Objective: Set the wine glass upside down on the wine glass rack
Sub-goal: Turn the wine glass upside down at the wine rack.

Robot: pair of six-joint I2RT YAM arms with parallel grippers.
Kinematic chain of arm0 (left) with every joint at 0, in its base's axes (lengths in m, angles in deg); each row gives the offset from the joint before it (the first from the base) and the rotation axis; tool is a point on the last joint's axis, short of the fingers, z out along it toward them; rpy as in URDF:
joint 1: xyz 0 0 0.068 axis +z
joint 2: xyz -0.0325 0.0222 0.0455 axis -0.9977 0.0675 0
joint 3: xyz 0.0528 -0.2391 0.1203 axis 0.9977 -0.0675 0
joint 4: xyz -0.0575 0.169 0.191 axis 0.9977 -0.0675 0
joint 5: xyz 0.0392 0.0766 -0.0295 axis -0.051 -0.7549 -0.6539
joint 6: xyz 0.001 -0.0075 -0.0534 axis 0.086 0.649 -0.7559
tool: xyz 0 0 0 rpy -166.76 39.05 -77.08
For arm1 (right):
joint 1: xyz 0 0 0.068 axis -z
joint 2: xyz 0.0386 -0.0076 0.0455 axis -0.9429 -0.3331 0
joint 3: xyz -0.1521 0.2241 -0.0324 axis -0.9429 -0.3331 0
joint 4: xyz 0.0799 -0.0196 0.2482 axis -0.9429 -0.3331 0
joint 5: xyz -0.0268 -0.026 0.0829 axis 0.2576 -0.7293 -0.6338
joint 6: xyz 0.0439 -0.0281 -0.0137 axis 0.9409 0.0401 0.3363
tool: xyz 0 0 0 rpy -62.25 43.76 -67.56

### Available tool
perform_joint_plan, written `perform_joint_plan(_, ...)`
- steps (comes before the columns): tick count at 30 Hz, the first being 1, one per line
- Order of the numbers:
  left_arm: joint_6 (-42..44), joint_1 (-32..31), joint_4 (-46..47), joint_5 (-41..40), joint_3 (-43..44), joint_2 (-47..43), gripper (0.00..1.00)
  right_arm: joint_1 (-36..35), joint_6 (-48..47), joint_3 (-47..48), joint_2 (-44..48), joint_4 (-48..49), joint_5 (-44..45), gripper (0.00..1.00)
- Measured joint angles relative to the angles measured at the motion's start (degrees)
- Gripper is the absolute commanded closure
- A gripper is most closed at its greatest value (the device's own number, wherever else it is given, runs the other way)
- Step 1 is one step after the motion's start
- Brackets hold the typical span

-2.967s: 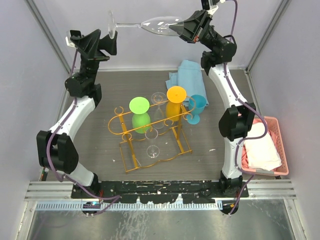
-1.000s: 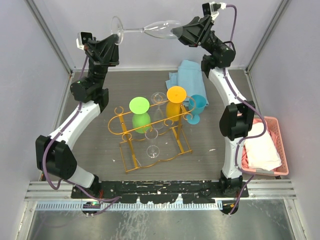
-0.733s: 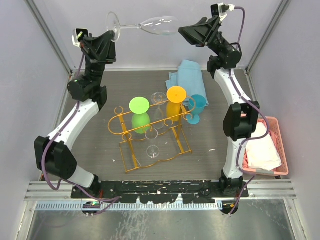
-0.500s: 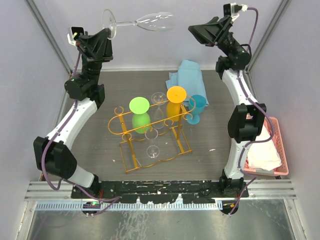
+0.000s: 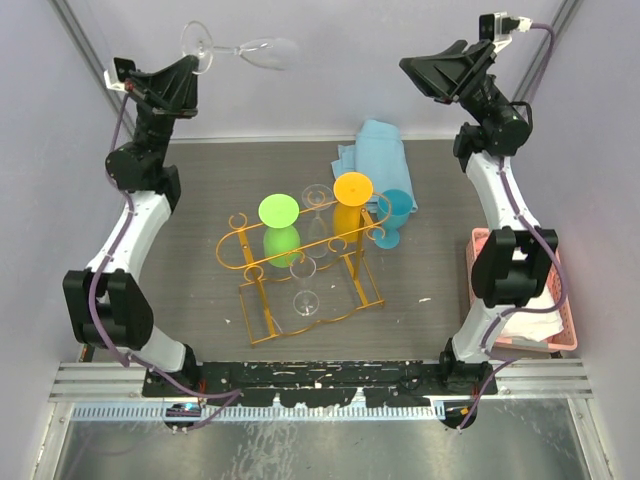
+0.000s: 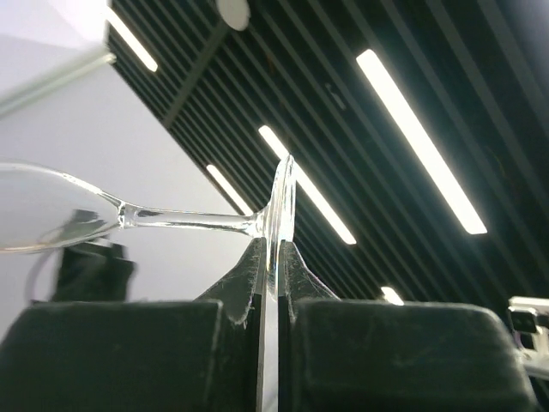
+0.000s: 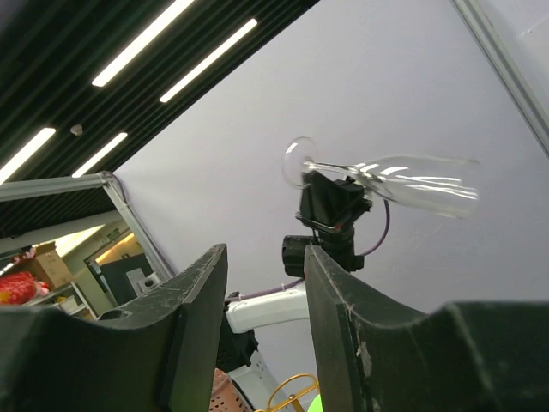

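- Left gripper (image 5: 190,70): clenched on the foot of the clear, long-stemmed wine glass (image 5: 268,50). In the left wrist view the thin foot disc stands on edge, pinched between the two black fingers (image 6: 244,270) of the left gripper (image 6: 273,257).
- Wine glass (image 6: 184,221), orientation: stem roughly horizontal, with the bowl pointing away from the left gripper toward the right arm's side.
- Wine glass, location: raised high at the rear left of the workspace, in front of the back wall. It is well apart from the orange-gold wire wine glass rack (image 5: 238,222) and not hung on it.
- Right gripper (image 5: 425,72): released. The right wrist view shows the right gripper (image 7: 264,283) with its jaws apart and nothing between them. The wine glass (image 7: 412,189) and the left gripper (image 7: 334,206) appear across the gap, well clear of it.
- Rack: stands on the dark wood-grain table (image 5: 200,200), near its middle.
- Rack contents: a lime-green plastic goblet (image 5: 278,225) and an orange plastic goblet (image 5: 351,195) hang inverted, with two clear stemmed glasses (image 5: 304,290) between the rails.
- A teal plastic goblet (image 5: 393,215) stands just beside the rack's right end.
- A light-blue folded cloth (image 5: 375,150) lies behind the rack.
- A pink plastic basket (image 5: 565,300) of pale cloths sits at the right edge.
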Motion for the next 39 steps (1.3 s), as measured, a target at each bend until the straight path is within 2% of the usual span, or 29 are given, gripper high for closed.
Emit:
perform_joint_plan(6,0.02,8.48,-1.42,4.52,-6.34,0.76,0.99,-0.07,-3.72,-6.71,8.2,-1.81,-0.76,0.53)
perform_joint_plan(11,0.02,12.98,-4.98,10.51,-10.38,0.79,1.0,-0.07,-8.41,-10.84,14.56,-5.86,-1.33,0.53)
perform_joint_plan(15,1.33,15.87,-14.69,17.59,-13.07,-1.53,1.0,-0.07,-12.0,-12.96,18.36,-10.01,-1.92,0.53)
perform_joint_plan(22,15.04,17.92,-37.0,24.87,-13.9,-11.39,1.0,-0.07,-17.53,-17.62,25.07,-17.16,-2.67,0.53)
perform_joint_plan(27,20.74,17.9,-44.48,25.83,-16.59,-16.9,1.0,-0.07,-18.97,-20.02,27.69,-19.23,-2.62,0.53)
perform_joint_plan(34,31.56,17.92,-62.69,25.42,-19.15,-23.12,1.0,-1.57,-21.14,-25.05,30.12,-22.45,-2.08,0.53)
perform_joint_plan(39,34.58,17.92,-67.6,25.09,-22.05,-28.02,1.0,-3.67,-22.47,-26.73,30.84,-24.59,-1.99,0.53)
